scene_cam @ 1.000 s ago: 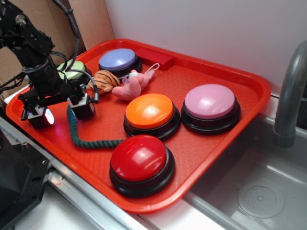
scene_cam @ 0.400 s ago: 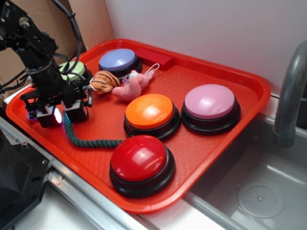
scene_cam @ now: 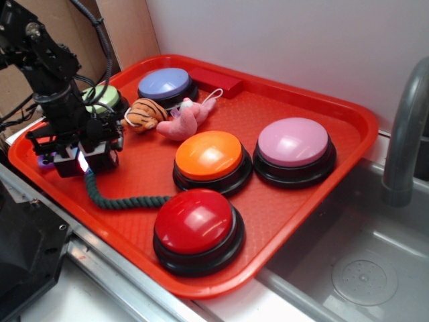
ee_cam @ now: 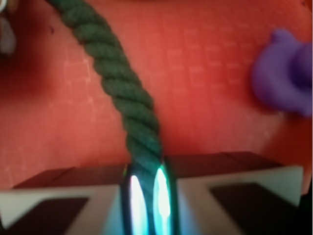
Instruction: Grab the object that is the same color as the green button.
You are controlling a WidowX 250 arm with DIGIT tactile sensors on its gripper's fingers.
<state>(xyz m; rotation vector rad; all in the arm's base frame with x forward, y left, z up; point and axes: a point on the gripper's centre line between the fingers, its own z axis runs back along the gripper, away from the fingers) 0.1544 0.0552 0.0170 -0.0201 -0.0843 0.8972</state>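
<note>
Green twisted rope [scene_cam: 115,200] is the target, since its colour matches the green button [scene_cam: 102,98] at the tray's [scene_cam: 301,215] far left corner; its shade is darker than the button's pale dome. One rope end lies between the fingers of the gripper [scene_cam: 83,161], near the tray's left edge. From there the rope curves along the tray floor toward the red button [scene_cam: 196,225], where its other end stops just beside the base.

In the wrist view the rope [ee_cam: 122,103] runs straight into the narrow gap between the two pads [ee_cam: 222,183], which press it from both sides. The fingers are therefore closed on the rope end. Gripping an end rather than the middle probably lets the cord trail freely when lifted.

The strands are thick, tightly wound and matte. A purple duck [ee_cam: 286,78] sits well clear of the grip.
</note>
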